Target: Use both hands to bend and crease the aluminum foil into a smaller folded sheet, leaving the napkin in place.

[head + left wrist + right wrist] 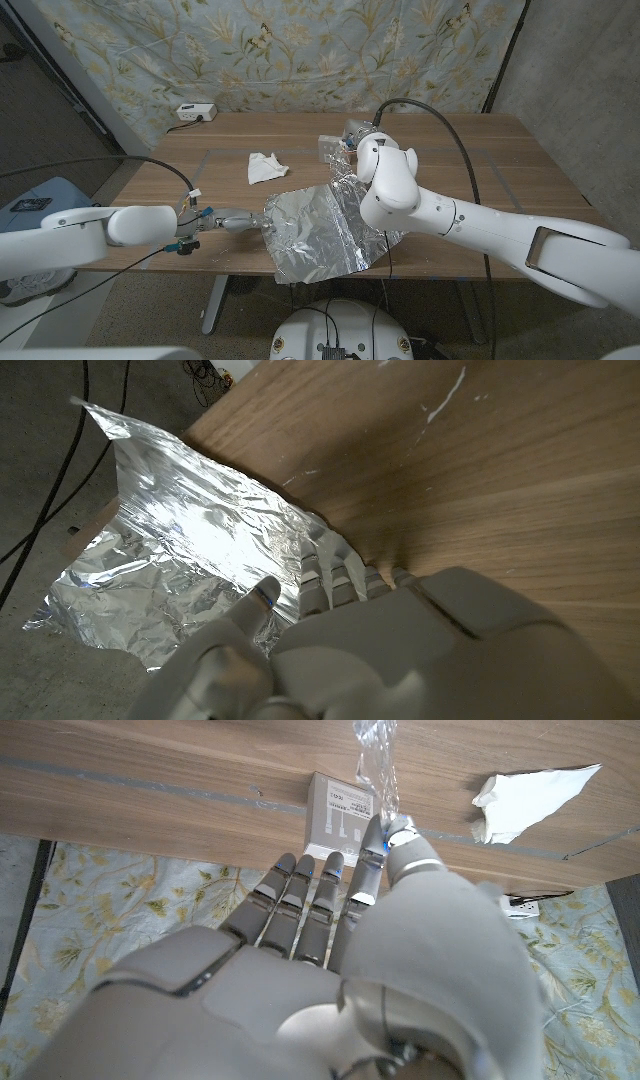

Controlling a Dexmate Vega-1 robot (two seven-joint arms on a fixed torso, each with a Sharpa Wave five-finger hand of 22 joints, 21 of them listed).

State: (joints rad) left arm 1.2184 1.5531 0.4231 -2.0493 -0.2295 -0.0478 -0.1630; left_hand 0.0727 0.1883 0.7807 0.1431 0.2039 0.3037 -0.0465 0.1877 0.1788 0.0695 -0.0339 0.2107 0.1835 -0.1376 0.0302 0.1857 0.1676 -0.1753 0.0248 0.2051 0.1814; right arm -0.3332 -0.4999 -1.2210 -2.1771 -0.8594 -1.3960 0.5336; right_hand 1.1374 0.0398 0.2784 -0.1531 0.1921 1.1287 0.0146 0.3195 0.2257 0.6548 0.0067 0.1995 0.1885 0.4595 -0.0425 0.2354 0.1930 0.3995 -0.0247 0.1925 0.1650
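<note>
Careful: your left hand [232, 221] rests open at the foil [320, 230] edge, right hand [352, 142] pinches its far corner—thin, tear-prone, creases easily.

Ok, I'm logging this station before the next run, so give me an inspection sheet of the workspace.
Surface: wooden table, white scuffs in the left wrist view.
Job's things: aluminum foil, crinkled, overhanging the near edge; napkin apart from it, crumpled.
Clutter: small white box beyond the foil.
Hands: left hand rests open at the foil's left edge; right hand pinches a raised foil corner.
Cables: black cables run along both arms; more on the floor.
Surroundings: floral cloth backdrop; white power strip at the table's far edge.
</note>
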